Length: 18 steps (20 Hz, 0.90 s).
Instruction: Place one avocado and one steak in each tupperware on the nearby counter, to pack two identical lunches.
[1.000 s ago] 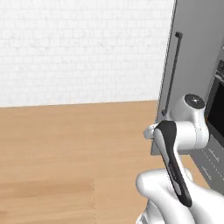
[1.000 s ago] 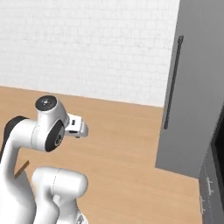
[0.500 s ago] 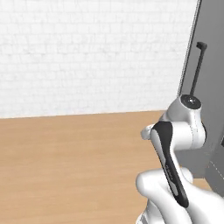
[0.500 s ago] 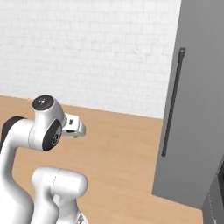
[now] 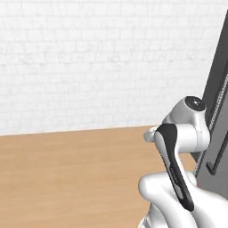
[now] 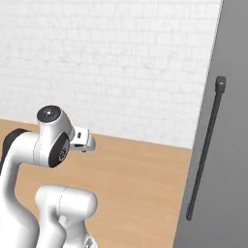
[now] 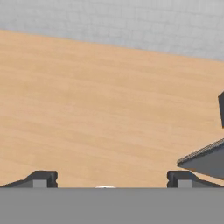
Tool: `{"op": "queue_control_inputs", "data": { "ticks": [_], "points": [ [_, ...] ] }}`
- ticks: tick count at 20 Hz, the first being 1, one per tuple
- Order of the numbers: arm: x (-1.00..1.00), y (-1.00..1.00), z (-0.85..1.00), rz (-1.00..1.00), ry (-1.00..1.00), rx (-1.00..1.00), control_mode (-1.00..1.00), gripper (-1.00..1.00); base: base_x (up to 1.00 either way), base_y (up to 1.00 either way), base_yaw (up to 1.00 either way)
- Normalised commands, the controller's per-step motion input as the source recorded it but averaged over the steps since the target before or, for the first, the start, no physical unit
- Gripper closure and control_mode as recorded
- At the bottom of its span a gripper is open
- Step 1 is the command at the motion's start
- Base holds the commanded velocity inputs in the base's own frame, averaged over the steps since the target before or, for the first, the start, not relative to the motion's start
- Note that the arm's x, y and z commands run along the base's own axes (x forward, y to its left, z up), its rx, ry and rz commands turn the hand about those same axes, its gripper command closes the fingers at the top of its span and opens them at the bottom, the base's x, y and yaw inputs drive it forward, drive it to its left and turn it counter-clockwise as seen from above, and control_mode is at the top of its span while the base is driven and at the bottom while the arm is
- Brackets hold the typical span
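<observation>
A white brick wall [image 5: 89, 62] stands behind a wide wood-grain floor [image 5: 67, 178]. To the right of the wall rises a tall dark grey panel [image 6: 227, 121], most likely a fridge door, with a long dark bar handle [image 6: 206, 145] running down its front. The white arm [image 5: 178, 147] is folded up in front of that panel, its elbow near the panel's lower edge in the left base view.

In the hand view the gripper [image 7: 111, 179] points down at bare floor, with a corner of the dark panel to its right. The jaws stand spread about as wide as they go and hold nothing.

No steak, avocado, tupperware or working surface can be seen from here, so their places relative to the panel cannot be told. As a judgement: a steak slab would be soft, limp and a little slick, so pinch it across its short width near the middle. An avocado is firm, round and prone to roll; grip it across its widest girth.
</observation>
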Motion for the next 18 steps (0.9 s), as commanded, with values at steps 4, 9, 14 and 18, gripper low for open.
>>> {"op": "queue_control_inputs", "data": {
  "ticks": [4,9,14,18],
  "points": [
    [0.0,0.0,0.0,0.0,0.0,0.0,1.0,-1.0,0.96,0.84,-0.14],
    [0.0,0.0,0.0,0.0,0.0,0.0,1.0,-1.0,1.0,0.82,-0.2],
    [0.0,0.0,0.0,0.0,0.0,0.0,1.0,-1.0,0.89,0.63,-0.62],
    [0.0,0.0,0.0,0.0,0.0,0.0,1.0,-1.0,0.28,0.14,-0.93]
  ]
}}
